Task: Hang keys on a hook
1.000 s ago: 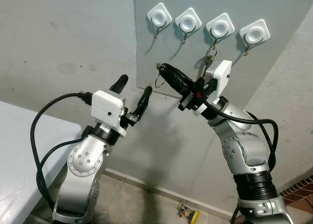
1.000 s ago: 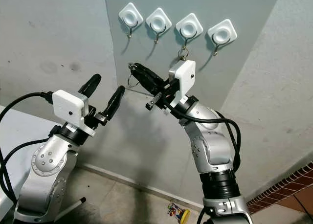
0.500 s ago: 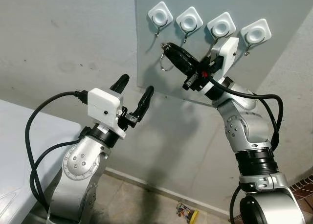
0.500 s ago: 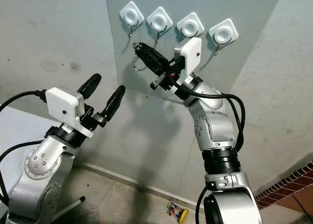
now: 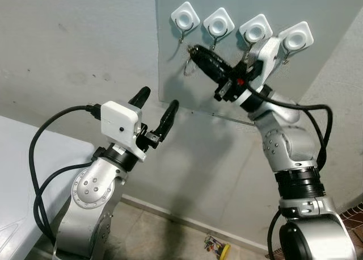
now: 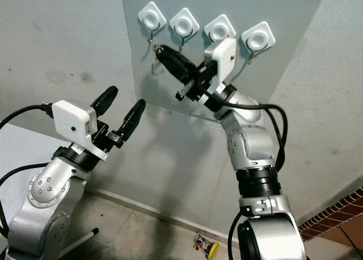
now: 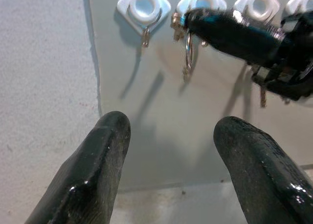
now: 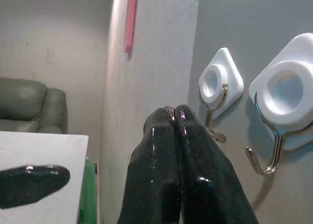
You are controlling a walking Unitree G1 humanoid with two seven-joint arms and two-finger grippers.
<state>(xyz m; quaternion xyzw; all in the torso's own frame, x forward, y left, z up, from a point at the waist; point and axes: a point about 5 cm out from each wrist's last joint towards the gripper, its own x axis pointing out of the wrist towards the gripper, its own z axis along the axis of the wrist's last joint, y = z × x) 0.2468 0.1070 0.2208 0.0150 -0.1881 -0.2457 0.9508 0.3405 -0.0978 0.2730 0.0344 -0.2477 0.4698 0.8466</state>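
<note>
- A grey panel [image 5: 187,72] is fixed to a rough pale wall [image 5: 79,50], and four white hooks sit in a row along its top: the leftmost hook [image 5: 185,17], the second hook [image 5: 218,24], the third hook [image 5: 254,30] and the fourth hook [image 5: 295,38].
- A white table edge [image 5: 17,175] shows at the lower left, and a small bunch of coloured items [image 5: 218,247] lies on the tiled floor near the wall's base.
- The right gripper [image 5: 195,52] is raised to the panel, its two black fingers pressed together on the key ring [image 5: 189,68], which dangles from the fingertips.
- The key ring hangs just below and between the leftmost and second hooks, close to the panel; whether it touches either hook cannot be told.
- In the left wrist view the ring [image 7: 188,55] hangs under the right gripper's tip, beside the second hook.
- A small set of keys [image 5: 248,51] seems to hang under the third hook, partly hidden by the right wrist.
- The left gripper [image 5: 155,109] is held lower and well apart from the panel, fingers spread wide and holding nothing.
</note>
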